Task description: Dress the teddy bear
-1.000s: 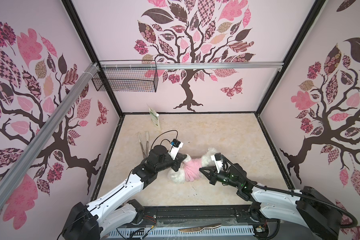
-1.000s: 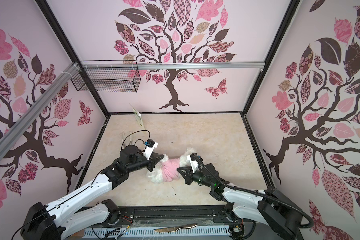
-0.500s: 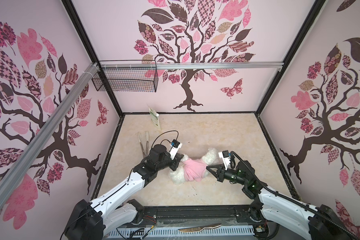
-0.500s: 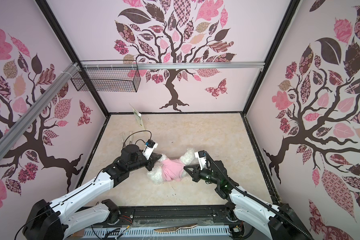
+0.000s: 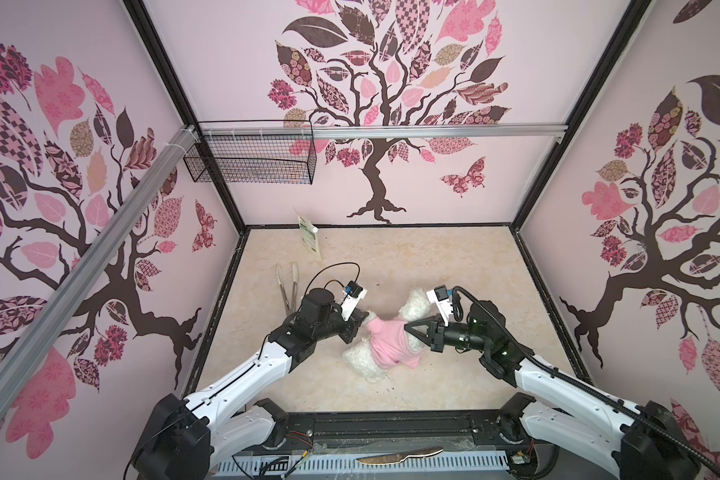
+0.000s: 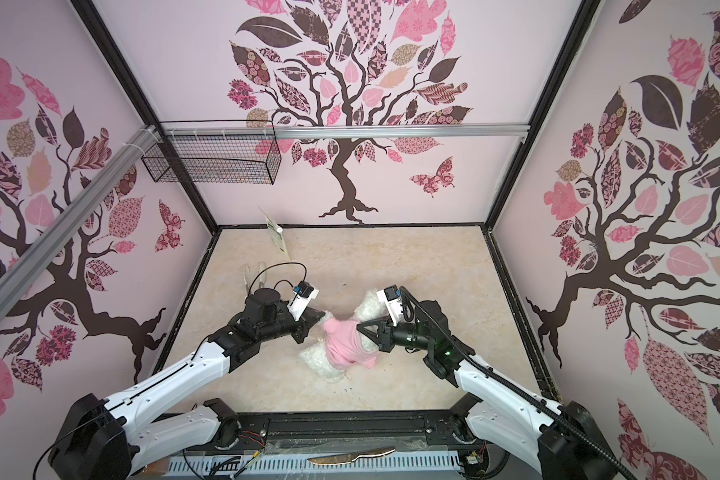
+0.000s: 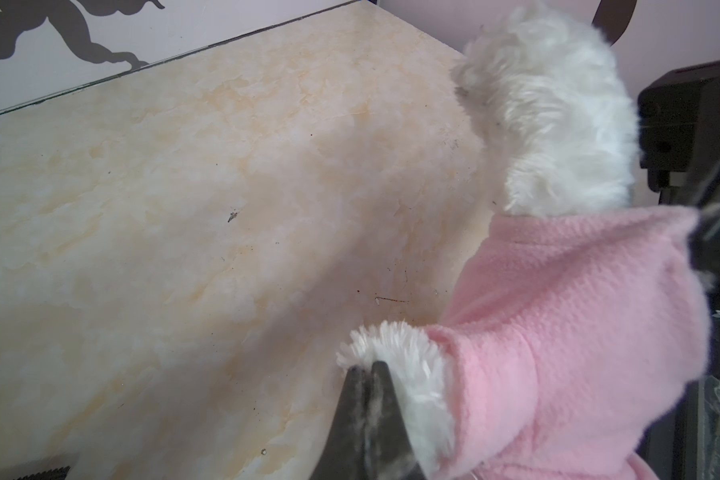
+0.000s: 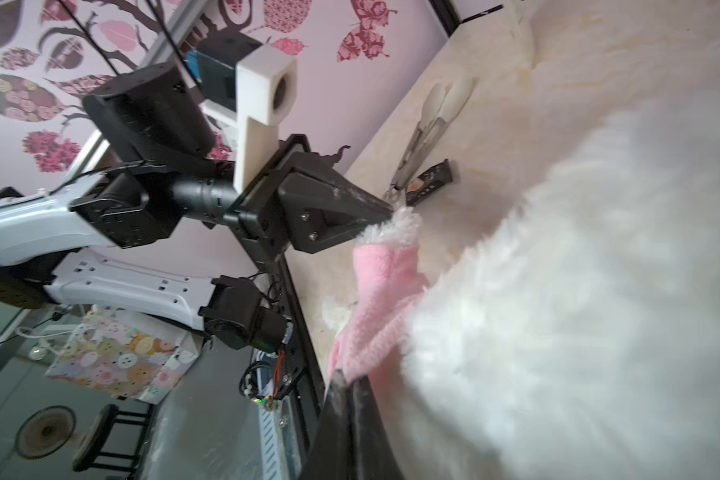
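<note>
pink fleece now spreads further down the teddy bear (image 5: 416,302) than it did a second ago: the hoodie (image 5: 389,347), then bunched in a tight ball between the two arms, lies flatter over the torso, and the right arm has swung out toward the right of the frame and back in with its elbow raised. i judge that the body of the garment is mostly on and that the work has come down to sleeves and hem. the bear lies on the bench (image 5: 391,257) at lower centre in both top views, head toward the lower left, bare white legs toward the upper right. the left tool (image 7: 368,372) is closed tight, pinching the tip of a white paw (image 7: 395,345) that pokes out of a pink sleeve (image 7: 491,374), so that limb looks to be through. the right tool (image 8: 346,384) is closed too, nipping the edge of the pink cloth just beside a big mass of white fur; how much fabric it has is hidden.
</note>
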Controlling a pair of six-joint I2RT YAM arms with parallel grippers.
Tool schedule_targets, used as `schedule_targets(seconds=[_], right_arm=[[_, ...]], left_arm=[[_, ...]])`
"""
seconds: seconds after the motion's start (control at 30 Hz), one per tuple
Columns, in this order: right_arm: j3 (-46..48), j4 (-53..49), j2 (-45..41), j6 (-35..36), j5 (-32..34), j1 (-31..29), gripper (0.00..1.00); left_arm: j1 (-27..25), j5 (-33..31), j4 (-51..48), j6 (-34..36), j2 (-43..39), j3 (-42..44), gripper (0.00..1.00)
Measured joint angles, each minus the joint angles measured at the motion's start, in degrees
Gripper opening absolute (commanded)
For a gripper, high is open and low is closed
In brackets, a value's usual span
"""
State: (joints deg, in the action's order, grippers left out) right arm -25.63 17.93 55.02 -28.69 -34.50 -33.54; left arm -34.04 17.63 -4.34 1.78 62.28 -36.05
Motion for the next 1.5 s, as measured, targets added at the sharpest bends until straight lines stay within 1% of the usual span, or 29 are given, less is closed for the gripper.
schedule_targets(seconds=[0.1,0.17,0.23,0.3,0.4,0.57,0.63,0.67,0.73,0.83,0.9,0.97,1.0,1.1,1.17,1.23,1.3,1.37,1.4,1.5], right_arm=[[-0.76,-6.71,0.15,3.02,6.6,0.0,0.0],[-0.39,-9.66,0.22,4.42,9.73,0.0,0.05],[0.15,-10.78,0.22,5.42,11.3,-0.02,0.11],[0.26,-11.45,0.07,6.34,12.22,0.0,0.21],[0.24,-12.07,-1.07,7.56,13.66,0.28,0.3],[-0.42,-13.55,-5.31,9.38,16.98,0.31,0.36],[-0.81,-13.55,-6.97,9.73,18.43,0.31,0.37],[-1.01,-13.62,-7.61,9.88,19.17,0.31,0.38],[-1.27,-13.62,-8.57,10.21,20.55,0.31,0.38],[-1.36,-13.49,-8.92,10.67,21.49,0.31,0.39],[-1.33,-13.0,-8.7,10.71,21.14,0.31,0.38],[-1.31,-11.26,-7.85,10.12,19.5,0.31,0.34],[-1.29,-9.73,-6.93,9.33,18.21,0.28,0.33],[-1.29,-5.2,-2.43,7.19,15.52,-1.73,0.31],[-1.31,-3.87,1.22,6.88,15.21,-5.31,0.31],[-1.33,-3.06,5.31,6.91,14.88,-9.53,0.29],[-1.36,-2.27,8.7,6.99,14.03,-11.52,0.27],[-1.36,-1.44,11.82,7.04,14.03,-11.76,0.25],[-1.33,-0.94,13.4,7.06,14.03,-11.76,0.24],[-1.09,1.03,17.42,7.02,13.94,-11.69,0.21]], left_arm=[[0.0,0.07,0.48,-0.37,-0.57,0.0,0.0],[0.0,0.24,1.46,-1.2,-1.05,0.0,0.0],[-0.02,0.55,2.69,-2.16,-1.55,-0.02,0.0],[0.0,0.59,4.07,-2.93,-1.7,-0.07,0.0],[0.17,0.04,4.87,-3.28,-1.4,-0.17,0.0],[0.22,-1.95,6.75,-4.46,-0.33,-0.26,0.0],[-0.92,-3.8,7.82,-5.42,-0.31,-0.26,0.0],[-2.19,-4.79,8.44,-5.7,-0.31,-0.17,0.03],[-6.67,-6.6,9.99,-6.45,-0.31,0.76,0.12],[-13.88,-7.67,12.35,-8.98,-0.61,5.07,0.28],[-17.55,-8.07,12.37,-10.49,-1.53,8.24,0.4],[-19.78,-8.37,11.56,-11.85,-3.78,10.45,0.56],[-20.26,-8.57,10.86,-12.46,-5.57,10.95,0.59],[-20.37,-10.56,9.68,-13.97,-12.07,11.02,0.64],[-20.35,-13.27,8.87,-14.43,-16.26,10.99,0.69],[-20.15,-17.07,7.06,-15.54,-19.71,10.88,0.74],[-19.08,-21.59,4.07,-17.16,-21.77,10.62,0.75],[-16.0,-25.38,0.48,-19.71,-22.58,9.97,0.75],[-13.62,-26.91,-1.22,-21.2,-22.58,9.6,0.76],[-6.01,-29.05,-5.01,-26.1,-22.08,9.22,0.78]])
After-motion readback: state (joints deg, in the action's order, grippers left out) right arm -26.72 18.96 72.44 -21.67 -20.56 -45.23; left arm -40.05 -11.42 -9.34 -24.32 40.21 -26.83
